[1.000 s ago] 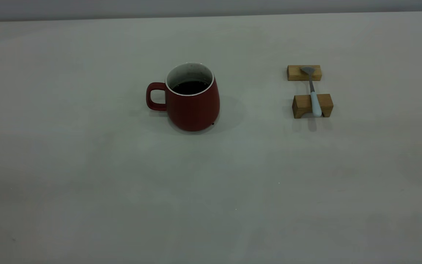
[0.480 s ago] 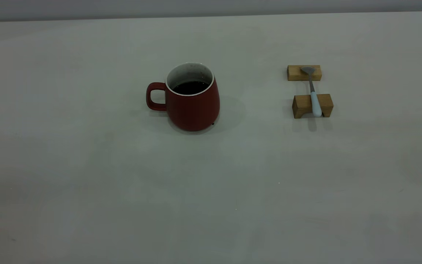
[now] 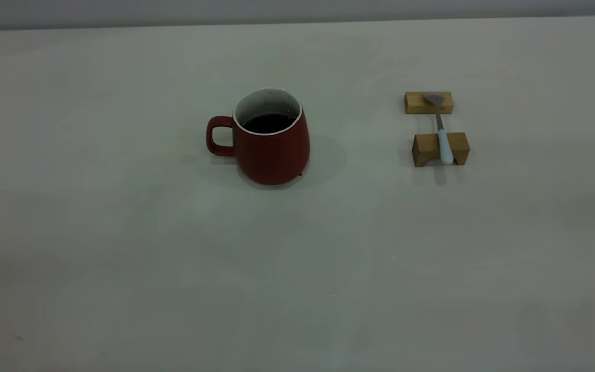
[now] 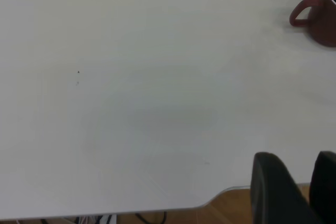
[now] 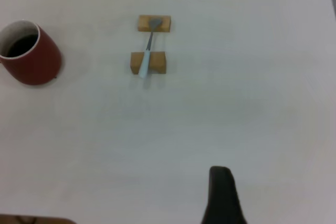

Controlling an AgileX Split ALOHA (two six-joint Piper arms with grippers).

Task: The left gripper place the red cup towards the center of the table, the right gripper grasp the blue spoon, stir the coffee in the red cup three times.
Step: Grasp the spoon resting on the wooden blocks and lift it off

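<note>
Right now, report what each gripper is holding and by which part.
Nothing is held. The red cup stands free on the table, the blue spoon rests across two wooden blocks, and both grippers are up in the air near the table's edge.

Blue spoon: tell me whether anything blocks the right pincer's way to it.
Nothing visible does. The blue spoon lies across two wooden blocks, with bare table between it and the right pincer. The red cup stands off to one side.

The exterior camera looks down at a slant across the surface [image 3: 122, 258] toward its far edge. Both wrist cameras look from higher, seemingly near opposite corners, sharing the red cup [image 3: 271, 142] with it.
</note>
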